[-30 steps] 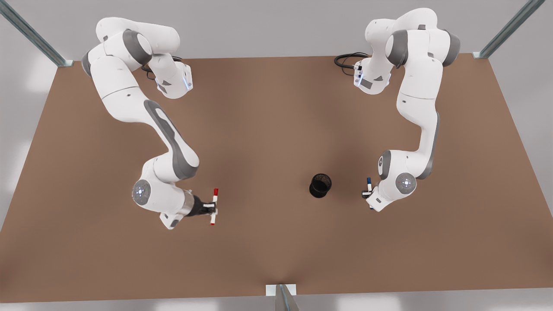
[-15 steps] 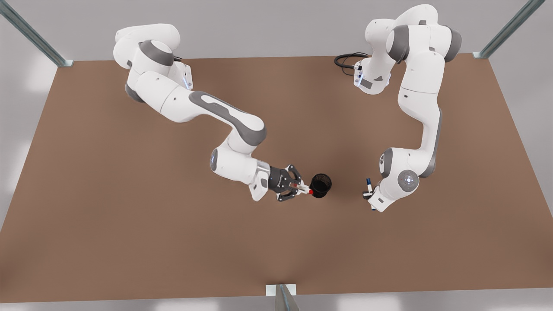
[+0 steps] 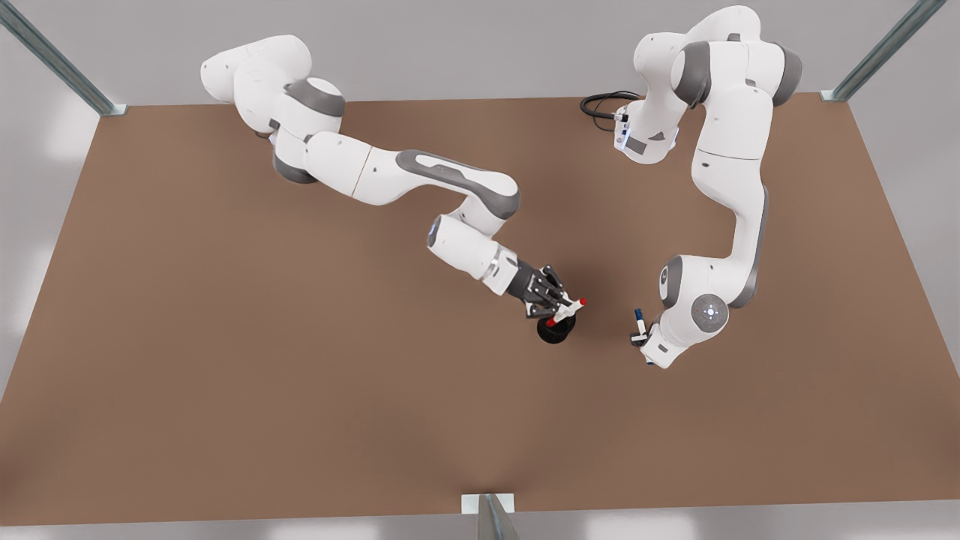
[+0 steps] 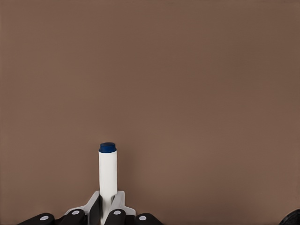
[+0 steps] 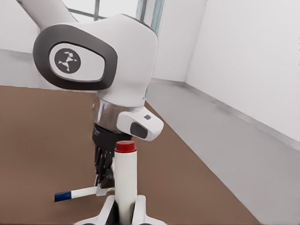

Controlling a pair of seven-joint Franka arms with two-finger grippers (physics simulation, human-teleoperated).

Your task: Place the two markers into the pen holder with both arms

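Observation:
The black pen holder stands near the table's middle. My right gripper, on the arm at the front view's left, is shut on the red-capped marker and holds it tilted just above the holder. The right wrist view shows that marker clamped between the right gripper's fingers. My left gripper, on the arm at the front view's right, hangs beside the holder, shut on the blue-capped marker. The left wrist view shows this blue marker gripped above bare table.
The brown table has metal frame posts at its far corners and at the middle of its near edge. A black cable loops by the base of the arm on the front view's right.
My right arm has swung across from the front view's left to above the pen holder, carrying the red marker and turning it. The left arm has barely moved.

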